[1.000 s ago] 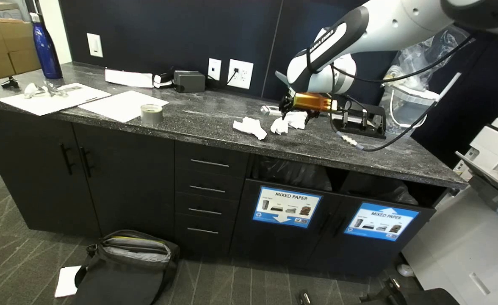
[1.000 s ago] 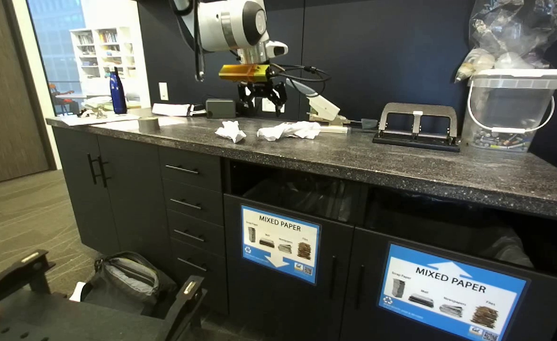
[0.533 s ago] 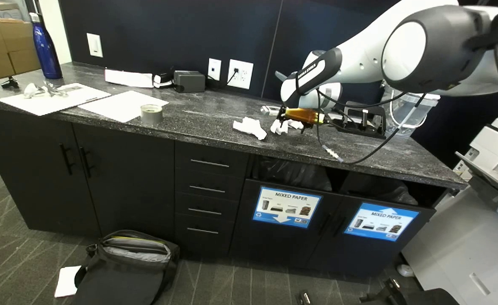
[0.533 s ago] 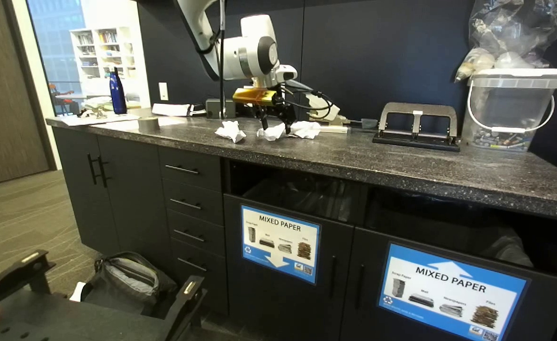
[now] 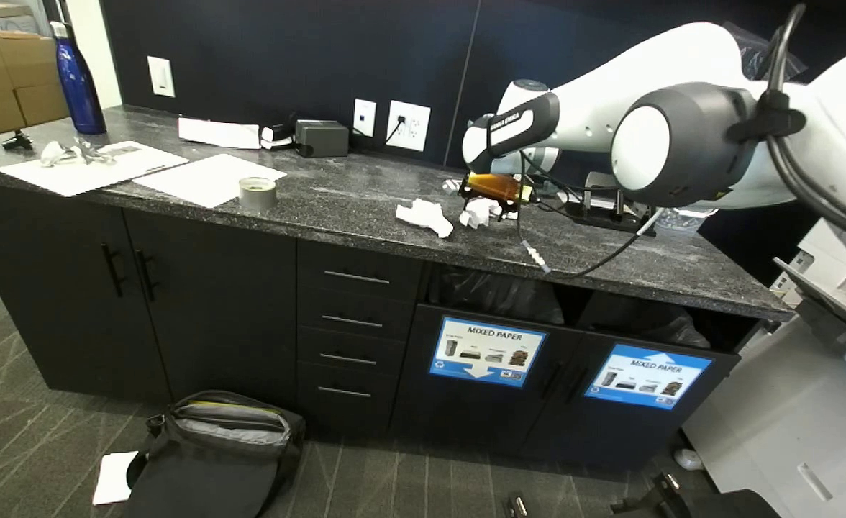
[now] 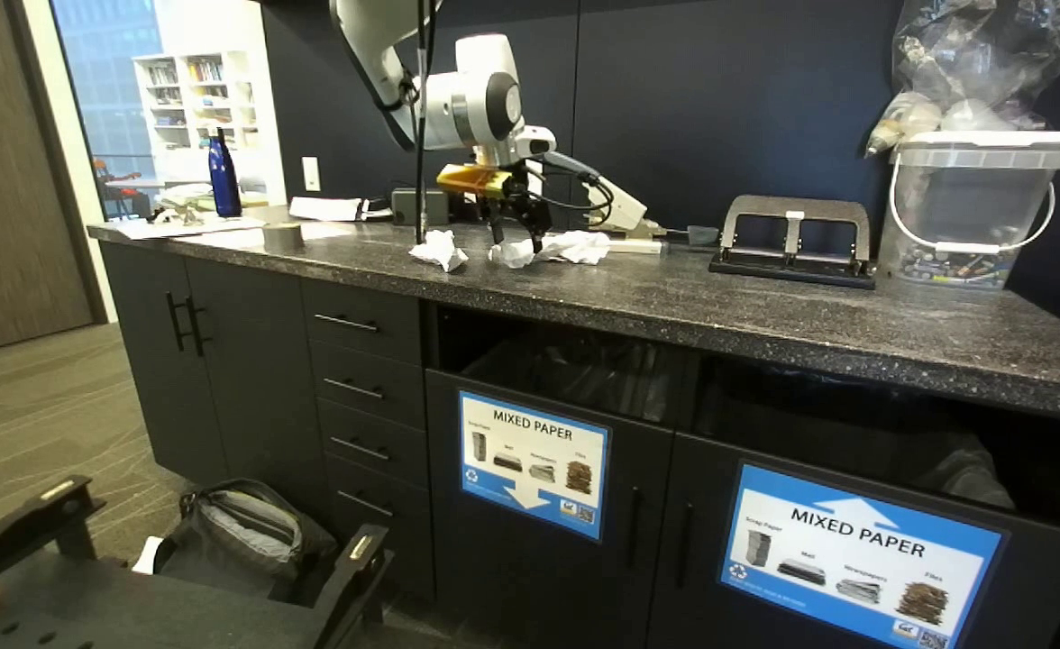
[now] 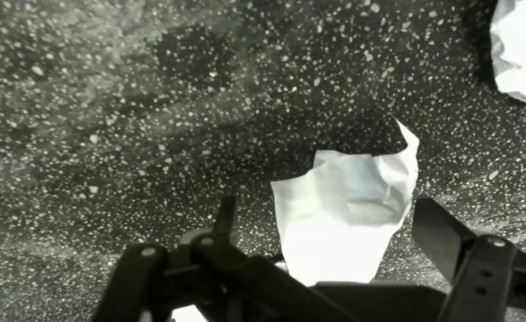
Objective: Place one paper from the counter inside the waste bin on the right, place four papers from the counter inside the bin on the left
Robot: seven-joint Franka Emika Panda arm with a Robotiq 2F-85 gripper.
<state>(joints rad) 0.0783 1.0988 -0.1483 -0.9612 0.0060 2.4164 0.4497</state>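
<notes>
At the gripper (image 7: 325,201): jaws spread wide, grasping nothing, the middle paper wad (image 7: 345,210) between them on the counter (image 6: 683,290). Compared with a second ago, the gripper is down around it instead of overhead; closing looks next. Another wad (image 6: 440,251) and a further wad (image 6: 581,245) flank it. Left bin (image 6: 584,374): probable destination.

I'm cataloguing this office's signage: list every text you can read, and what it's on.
"MIXED PAPER": left sign
"MIXED PAPER": right sign
"Scrap Paper": right sign
"Mail": right sign
"Newspapers": right sign
"Files": right sign
Too small to read: left sign's captions, both signs' bottom print, robot arm's lettering.
</notes>
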